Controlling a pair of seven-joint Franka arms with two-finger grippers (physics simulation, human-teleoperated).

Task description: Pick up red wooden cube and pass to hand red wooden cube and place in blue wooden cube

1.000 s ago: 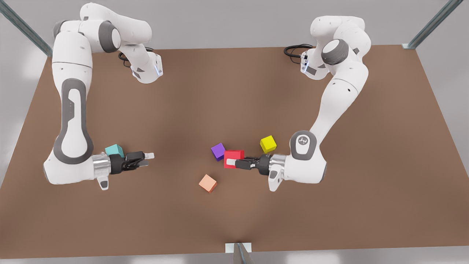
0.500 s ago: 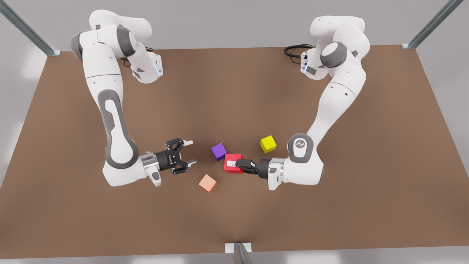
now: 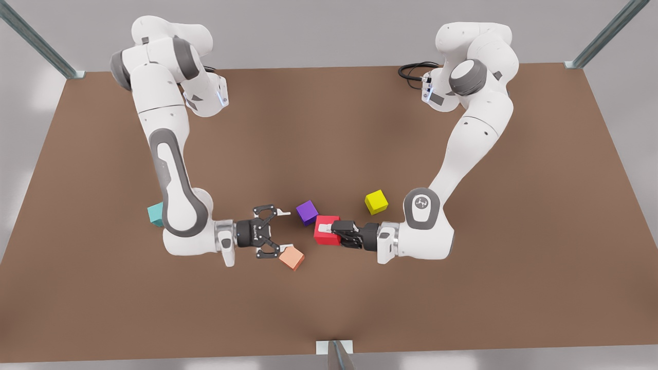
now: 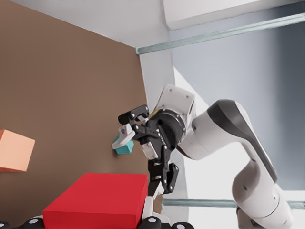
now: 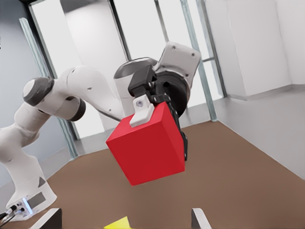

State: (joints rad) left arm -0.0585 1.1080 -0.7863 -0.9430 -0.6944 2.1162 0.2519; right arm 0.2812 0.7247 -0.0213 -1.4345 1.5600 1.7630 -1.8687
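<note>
The red wooden cube (image 3: 326, 229) hangs above the bench (image 3: 462, 288), clamped in the left claw (image 3: 329, 232). Facing it, the right claw (image 3: 284, 229) gapes wide just beside. The blue wooden cube (image 3: 154, 214) sits behind the right arm.

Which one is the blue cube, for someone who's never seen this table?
On the brown table, find the white arm on the front view's left, whose right gripper is open; the blue wooden cube peeks from behind its elbow. It is teal and alone, far from the purple cube, yellow cube, salmon cube and the red wooden cube shut in the left gripper.
</note>
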